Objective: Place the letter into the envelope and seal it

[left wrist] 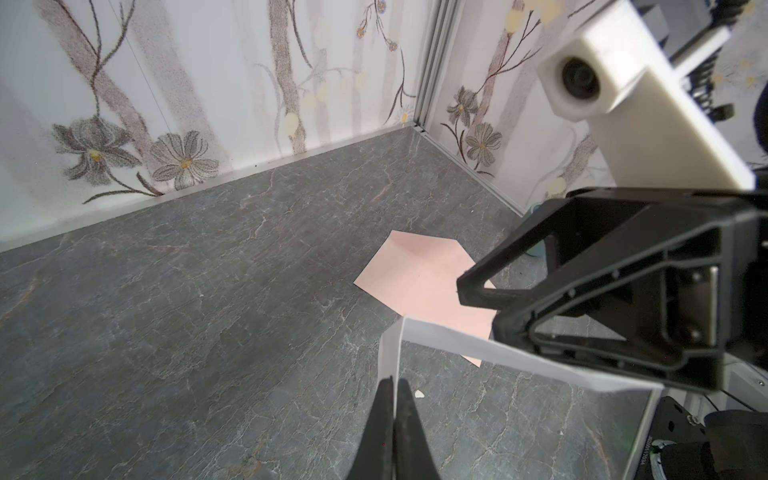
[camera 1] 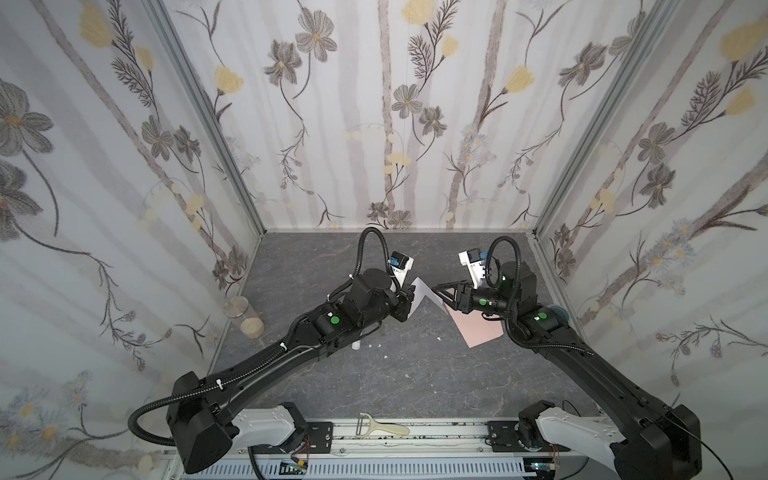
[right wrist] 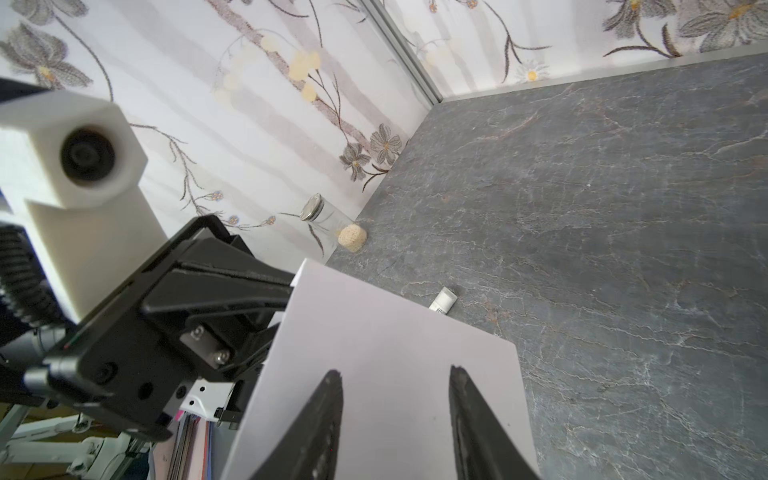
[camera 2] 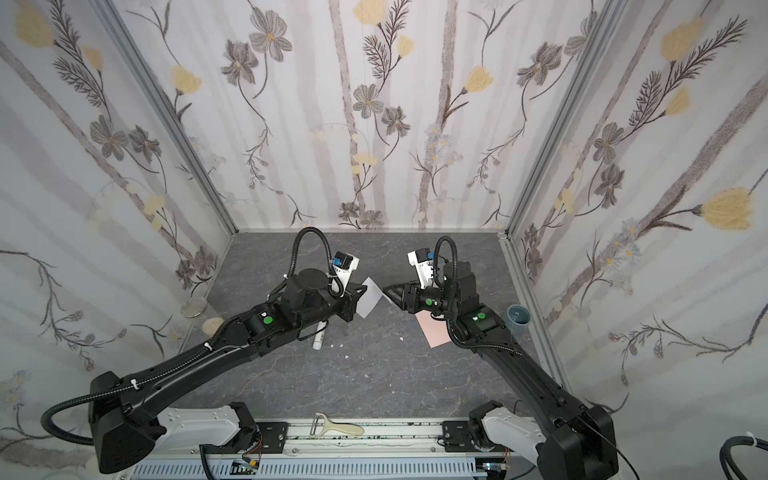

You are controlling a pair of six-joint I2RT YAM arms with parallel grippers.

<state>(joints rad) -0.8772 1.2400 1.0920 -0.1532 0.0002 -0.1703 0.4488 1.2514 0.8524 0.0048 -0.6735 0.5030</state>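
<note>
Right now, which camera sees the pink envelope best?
The left wrist view: the envelope lies flat, close and mostly uncovered. Both top views show the envelope small, partly hidden by the right arm. The right wrist view misses it.

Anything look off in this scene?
Yes. Small white scraps litter the table. A peeler, unrelated to the task, lies on the front rail. The letter, pinched in the left gripper, is bent sharply rather than flat.
</note>
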